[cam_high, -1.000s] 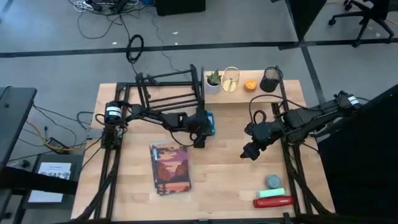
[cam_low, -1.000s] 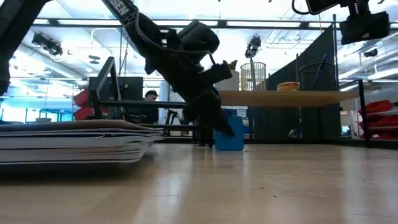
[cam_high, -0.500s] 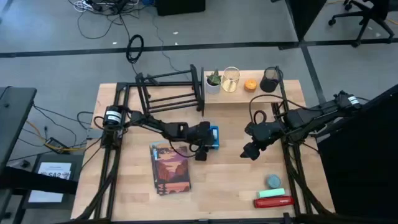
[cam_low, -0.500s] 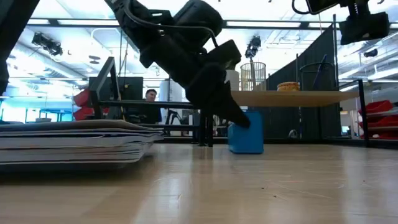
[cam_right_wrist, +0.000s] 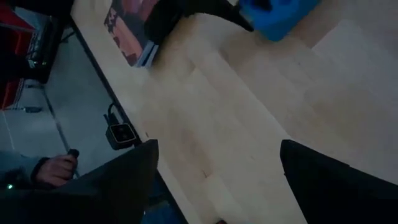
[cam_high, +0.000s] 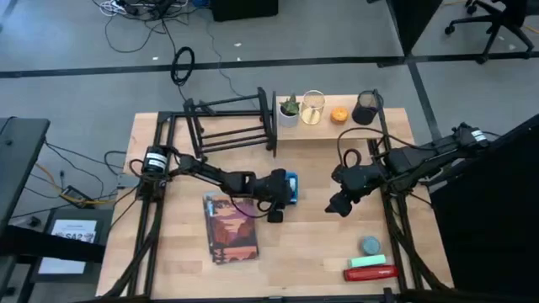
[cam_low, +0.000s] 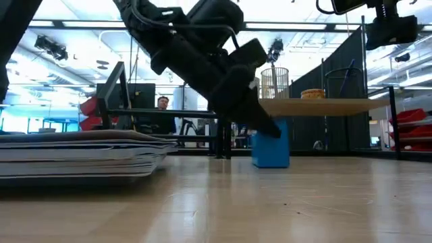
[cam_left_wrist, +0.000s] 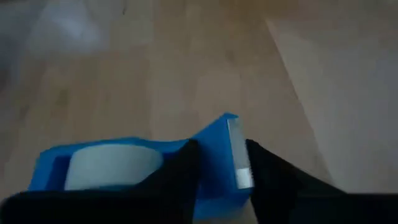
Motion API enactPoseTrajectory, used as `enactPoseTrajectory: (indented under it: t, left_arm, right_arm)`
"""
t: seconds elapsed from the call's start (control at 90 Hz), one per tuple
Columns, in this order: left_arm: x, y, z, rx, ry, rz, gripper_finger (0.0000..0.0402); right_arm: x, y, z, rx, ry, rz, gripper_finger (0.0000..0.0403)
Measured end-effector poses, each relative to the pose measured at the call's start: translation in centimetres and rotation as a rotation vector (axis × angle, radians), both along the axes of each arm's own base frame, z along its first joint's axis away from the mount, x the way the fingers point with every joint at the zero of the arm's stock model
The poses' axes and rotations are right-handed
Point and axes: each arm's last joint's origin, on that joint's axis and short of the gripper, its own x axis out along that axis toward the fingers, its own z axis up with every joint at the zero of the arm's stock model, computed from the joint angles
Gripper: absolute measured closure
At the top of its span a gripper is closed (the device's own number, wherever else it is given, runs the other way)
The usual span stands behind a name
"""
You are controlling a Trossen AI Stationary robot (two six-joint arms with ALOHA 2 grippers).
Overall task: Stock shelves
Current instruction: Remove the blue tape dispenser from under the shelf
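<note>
High view: left end effector (cam_high: pixel 281 200) near tabletop (cam_high: pixel 312 244) centre, clamped on a blue tape dispenser (cam_high: pixel 290 187), just right of a book (cam_high: pixel 230 227) lying flat. Right end effector (cam_high: pixel 335 207) hangs over the tabletop's right half, well apart from the dispenser. Black bar rack (cam_high: pixel 229 124) sits at the far left edge of the tabletop; pale plank shelf (cam_high: pixel 337 128) beside it on the right carries a small plant pot (cam_high: pixel 289 110), a gold wire cup (cam_high: pixel 312 107), an orange object (cam_high: pixel 338 114) and a dark mesh cup (cam_high: pixel 365 108). Near right corner: grey round item (cam_high: pixel 370 245), green block (cam_high: pixel 367 261), red stapler-like item (cam_high: pixel 370 273). Low view: left end effector (cam_low: pixel 267 129) angled down, gripping the dispenser (cam_low: pixel 271 150), which rests on the tabletop (cam_low: pixel 270 202); book stack (cam_low: pixel 81 155) at left, plank shelf (cam_low: pixel 317 105) behind. Left wrist view: fingers (cam_left_wrist: pixel 186 171) pinch the dispenser (cam_left_wrist: pixel 130 165) at its cutter end, tape roll visible inside. Right wrist view: fingers (cam_right_wrist: pixel 130 177) spread wide apart, holding nothing, over bare tabletop (cam_right_wrist: pixel 236 130); dispenser (cam_right_wrist: pixel 280 17) and book (cam_right_wrist: pixel 127 28) farther off; a person's hand (cam_right_wrist: pixel 53 168) beyond the tabletop edge.
</note>
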Motion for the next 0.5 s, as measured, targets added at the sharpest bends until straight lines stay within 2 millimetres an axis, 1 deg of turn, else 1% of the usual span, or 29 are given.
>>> enactPoseTrajectory:
  t: [0.056, 0.189, 0.344, 0.422, 0.5]
  left_arm:
    - [0.0, 0.0, 0.0, 0.005, -0.001, 0.002, 0.0355]
    - [0.2, -0.1, 0.4, 0.062, 0.01, -0.031, 0.0363]
    - [1.8, -0.8, 2.8, 0.219, -0.009, -0.2, 0.0384]
    - [2.7, -1.2, 4.4, 0.277, -0.069, -0.302, 0.0391]
    - [3.4, -1.5, 6.2, 0.324, -0.157, -0.356, 0.0396]
  right_arm:
    - [0.0, 0.0, 0.0, 0.001, 0.001, -0.002, 0.0096]
    - [0.0, 0.0, 0.0, 0.015, 0.005, -0.001, 0.0096]
    - [-0.2, 0.1, -0.1, 0.075, 0.049, -0.002, 0.0096]
    - [-0.2, 0.1, -0.1, 0.086, 0.053, -0.004, 0.0096]
    - [-0.2, 0.1, -0.1, 0.091, 0.054, 0.0, 0.0096]
